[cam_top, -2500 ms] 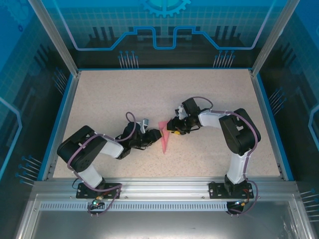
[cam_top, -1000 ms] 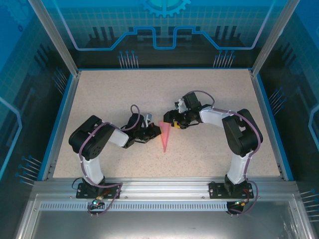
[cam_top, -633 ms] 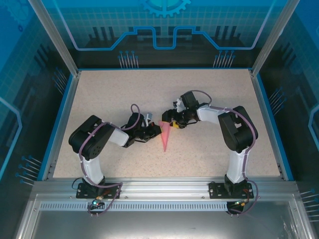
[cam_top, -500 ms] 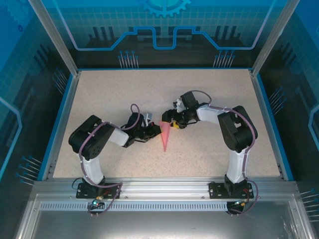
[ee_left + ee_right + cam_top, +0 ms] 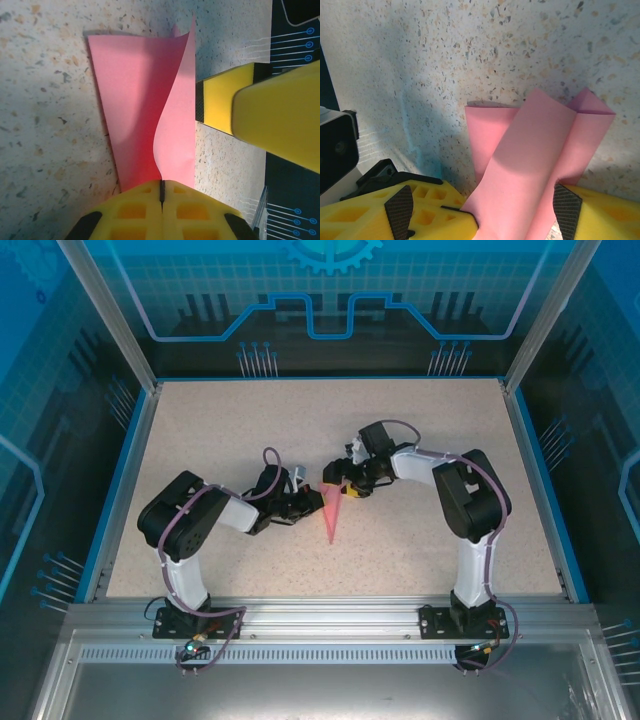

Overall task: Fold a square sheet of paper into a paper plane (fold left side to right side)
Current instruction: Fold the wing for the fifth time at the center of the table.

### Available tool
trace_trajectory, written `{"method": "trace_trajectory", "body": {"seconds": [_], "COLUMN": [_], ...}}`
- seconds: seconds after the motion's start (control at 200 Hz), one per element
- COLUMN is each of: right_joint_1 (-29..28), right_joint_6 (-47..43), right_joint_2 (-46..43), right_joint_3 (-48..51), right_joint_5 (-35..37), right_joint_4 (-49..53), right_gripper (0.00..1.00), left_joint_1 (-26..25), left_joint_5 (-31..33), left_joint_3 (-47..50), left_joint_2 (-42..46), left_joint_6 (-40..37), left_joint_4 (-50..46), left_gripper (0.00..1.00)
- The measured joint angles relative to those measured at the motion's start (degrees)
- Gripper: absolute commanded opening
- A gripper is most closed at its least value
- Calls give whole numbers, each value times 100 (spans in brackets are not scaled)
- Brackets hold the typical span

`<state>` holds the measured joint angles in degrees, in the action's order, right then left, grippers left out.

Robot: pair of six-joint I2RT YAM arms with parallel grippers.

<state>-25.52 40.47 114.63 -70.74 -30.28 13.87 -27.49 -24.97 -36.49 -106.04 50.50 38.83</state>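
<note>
The square sheet of paper is folded into a narrow pink-red paper plane (image 5: 330, 522) lying mid-table, its point toward the near edge. In the left wrist view the paper plane (image 5: 130, 100) has one flap curling up off the table. My left gripper (image 5: 161, 192) is shut, and that flap's edge runs into the seam between its jaws. It sits at the plane's left side (image 5: 312, 503). My right gripper (image 5: 338, 487) is at the wide far end, open. Its yellow fingers (image 5: 427, 212) straddle the raised flap (image 5: 535, 150) without pinching it.
Speckled beige tabletop (image 5: 420, 430) surrounds the plane on all sides. A blue rim (image 5: 135, 460) borders the table, and an aluminium rail (image 5: 330, 612) with both arm bases runs along the near edge. The two grippers are a few centimetres apart over the paper.
My right gripper has edged left toward the plane's wide end and opened wide. The left gripper and the plane have stayed put over the last second, after shifting farther back earlier.
</note>
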Motion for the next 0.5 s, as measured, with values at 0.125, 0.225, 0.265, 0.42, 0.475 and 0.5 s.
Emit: {"method": "trace_trajectory", "body": {"seconds": [0.125, 0.225, 0.265, 0.42, 0.475, 0.5], "right_joint_1": [-35, -48, -50, -76, -76, -76], "right_joint_6": [-109, -195, -216, -304, -323, -328], "right_joint_2": [103, 155, 166, 177, 181, 181], "right_joint_3": [-227, -341, -367, -409, -417, -417], "right_joint_5": [94, 129, 140, 186, 184, 184], "right_joint_4": [321, 492, 540, 619, 627, 625], "right_gripper": [78, 78, 78, 78, 78, 78], "left_joint_1": [2, 2, 2, 20, 35, 44], "left_joint_5": [-2, -2, -2, -2, 0, -2], "left_joint_3": [-83, -142, -162, -164, -168, -173], "left_joint_2": [0, 0, 0, 0, -2, -7], "left_joint_6": [-96, -140, -146, -157, -157, -157], "left_joint_4": [-138, -225, -258, -343, -387, -407], "left_gripper": [0, 0, 0, 0, 0, 0]}}
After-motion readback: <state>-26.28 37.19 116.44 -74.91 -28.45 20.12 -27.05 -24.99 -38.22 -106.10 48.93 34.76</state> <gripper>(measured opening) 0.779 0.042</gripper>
